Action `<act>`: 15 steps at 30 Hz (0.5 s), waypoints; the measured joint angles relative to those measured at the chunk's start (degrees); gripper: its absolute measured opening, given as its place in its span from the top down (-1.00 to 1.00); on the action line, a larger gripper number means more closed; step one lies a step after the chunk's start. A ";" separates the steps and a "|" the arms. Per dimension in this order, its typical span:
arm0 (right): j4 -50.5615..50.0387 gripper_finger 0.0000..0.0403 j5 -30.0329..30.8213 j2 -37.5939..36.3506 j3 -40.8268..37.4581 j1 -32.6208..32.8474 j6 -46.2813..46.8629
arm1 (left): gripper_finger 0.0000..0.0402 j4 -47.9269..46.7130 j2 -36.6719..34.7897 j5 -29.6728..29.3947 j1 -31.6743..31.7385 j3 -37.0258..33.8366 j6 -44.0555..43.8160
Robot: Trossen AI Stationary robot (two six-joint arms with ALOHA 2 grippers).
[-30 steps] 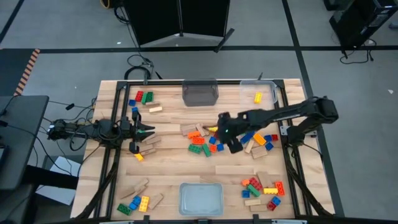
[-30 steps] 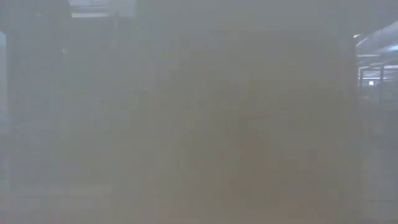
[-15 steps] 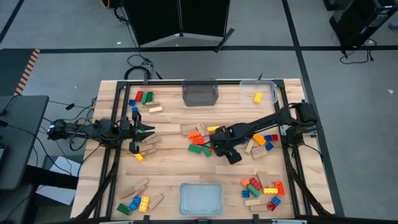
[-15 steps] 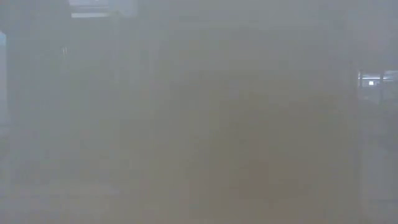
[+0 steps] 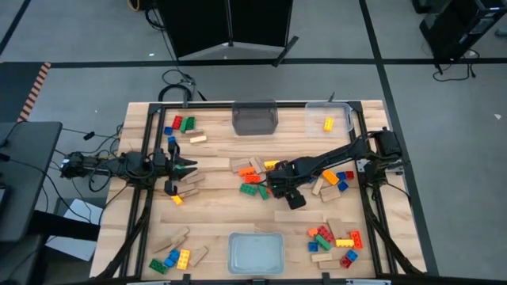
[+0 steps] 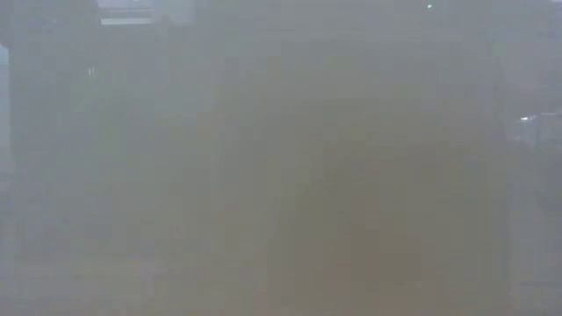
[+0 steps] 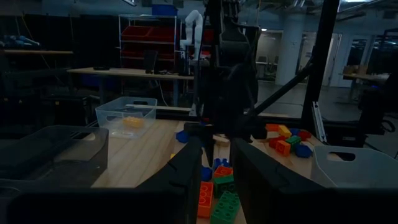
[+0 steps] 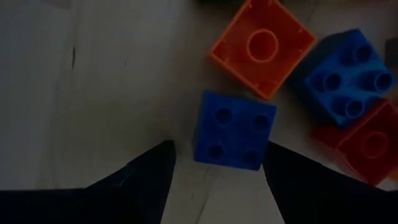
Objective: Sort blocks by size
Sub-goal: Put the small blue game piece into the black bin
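My right gripper (image 5: 276,187) points down into the middle pile of blocks (image 5: 257,180). It is open, and its fingers (image 8: 149,171) stand on either side of a small blue four-stud brick (image 8: 235,129) lying studs up on the wood. Next to that brick lie an upturned orange brick (image 8: 261,46), another blue brick (image 8: 348,71) of the same size and a red one (image 8: 364,146). My left gripper (image 5: 184,168) waits at the table's left edge, level, with a narrow gap between its fingers (image 7: 217,146) and nothing in it. The low view is fogged.
A dark bin (image 5: 255,119) and a clear bin (image 5: 329,117) holding a yellow brick stand at the far edge, another clear bin (image 5: 256,252) at the near edge. Block groups lie far left (image 5: 182,125), near left (image 5: 174,253) and near right (image 5: 334,240).
My right gripper has come down onto the middle pile, shifting a little toward the table's left and near edges while its arm folded low over the table. In the last half second it has barely moved. No block has shifted.
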 joint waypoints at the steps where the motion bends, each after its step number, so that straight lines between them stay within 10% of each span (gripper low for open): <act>1: 0.05 -0.27 -0.26 0.00 -0.02 -0.12 1.12 | 0.52 0.00 0.00 0.01 0.00 0.00 0.02; 15: 2.87 -0.26 -1.65 0.11 -0.07 -0.73 4.42 | 0.52 0.00 0.02 0.01 -0.02 0.01 0.00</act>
